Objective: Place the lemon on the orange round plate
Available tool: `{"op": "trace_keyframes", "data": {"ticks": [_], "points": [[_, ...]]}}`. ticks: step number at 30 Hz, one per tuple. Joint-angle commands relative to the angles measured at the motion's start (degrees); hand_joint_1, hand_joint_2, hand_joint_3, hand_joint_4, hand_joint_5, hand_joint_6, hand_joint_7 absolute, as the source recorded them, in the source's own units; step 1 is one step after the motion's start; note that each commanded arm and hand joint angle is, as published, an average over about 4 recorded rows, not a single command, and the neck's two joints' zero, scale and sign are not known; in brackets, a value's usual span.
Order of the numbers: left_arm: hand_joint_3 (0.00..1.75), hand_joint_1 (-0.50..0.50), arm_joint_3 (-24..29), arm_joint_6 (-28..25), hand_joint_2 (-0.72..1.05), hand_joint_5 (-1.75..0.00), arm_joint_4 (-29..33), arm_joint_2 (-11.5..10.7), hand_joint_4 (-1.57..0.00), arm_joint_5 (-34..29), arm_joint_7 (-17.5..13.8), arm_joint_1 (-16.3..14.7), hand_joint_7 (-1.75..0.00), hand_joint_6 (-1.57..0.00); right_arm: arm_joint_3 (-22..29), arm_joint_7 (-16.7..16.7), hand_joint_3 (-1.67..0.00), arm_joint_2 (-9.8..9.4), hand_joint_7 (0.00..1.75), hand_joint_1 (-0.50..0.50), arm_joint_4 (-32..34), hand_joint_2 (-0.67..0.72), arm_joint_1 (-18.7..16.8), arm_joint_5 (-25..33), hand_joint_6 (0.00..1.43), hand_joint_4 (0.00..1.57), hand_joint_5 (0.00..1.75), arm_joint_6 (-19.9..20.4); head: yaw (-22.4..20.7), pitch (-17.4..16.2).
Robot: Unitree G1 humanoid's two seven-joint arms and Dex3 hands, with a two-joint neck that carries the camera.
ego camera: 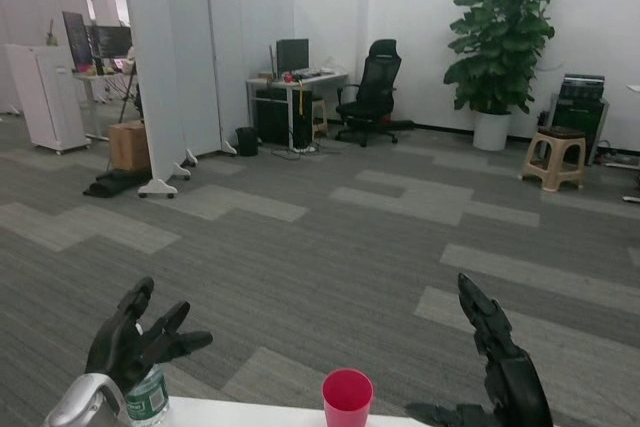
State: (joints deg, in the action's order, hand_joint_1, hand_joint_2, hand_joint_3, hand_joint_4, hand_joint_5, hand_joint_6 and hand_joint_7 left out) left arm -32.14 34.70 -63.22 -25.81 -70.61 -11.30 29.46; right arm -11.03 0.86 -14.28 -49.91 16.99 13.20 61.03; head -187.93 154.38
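Note:
The lemon and the orange round plate are below the picture's bottom edge and out of sight. My left hand is raised at the lower left with its fingers spread, holding nothing, just above a water bottle. At the lower right my right hand is also raised, fingers straight and apart, empty. Only a thin strip of the white table shows along the bottom.
A pink cup stands at the table's far edge between the hands. Beyond lies grey carpet with white partition panels, a desk with an office chair, a potted plant and a stool.

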Motion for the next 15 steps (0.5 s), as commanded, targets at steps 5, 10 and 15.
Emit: {"op": "trace_keyframes", "data": {"ticks": [5, 10, 15], "points": [[0.09, 0.50, 0.2, 0.5, 0.96, 0.00, 0.1, 0.0, -0.07, 0.0, 0.1, 0.2, 0.00, 0.00, 0.0, 0.7, -0.40, 0.15, 0.14, 0.21, -0.5, -0.29, 1.9, 0.3, 0.00, 0.00, 0.29, 0.2, 0.5, -0.9], [0.09, 0.50, 0.3, 0.5, 0.96, 0.00, 0.2, 0.0, -0.07, 0.0, 0.1, 0.2, 0.00, 0.00, -0.2, 0.9, -0.40, 0.22, 0.14, 0.21, -0.6, -0.29, 2.2, 0.3, 0.00, 0.00, 0.29, 0.2, 0.5, -3.4], [0.09, 0.50, 0.5, 0.6, 0.96, 0.00, 0.5, -0.2, -0.07, 0.0, 0.1, -0.2, 0.00, 0.00, -0.2, 1.0, -0.40, 0.15, 0.10, 0.21, -0.8, -0.29, 2.3, 0.4, 0.00, 0.00, 0.29, 0.2, 0.1, -4.3]]}}
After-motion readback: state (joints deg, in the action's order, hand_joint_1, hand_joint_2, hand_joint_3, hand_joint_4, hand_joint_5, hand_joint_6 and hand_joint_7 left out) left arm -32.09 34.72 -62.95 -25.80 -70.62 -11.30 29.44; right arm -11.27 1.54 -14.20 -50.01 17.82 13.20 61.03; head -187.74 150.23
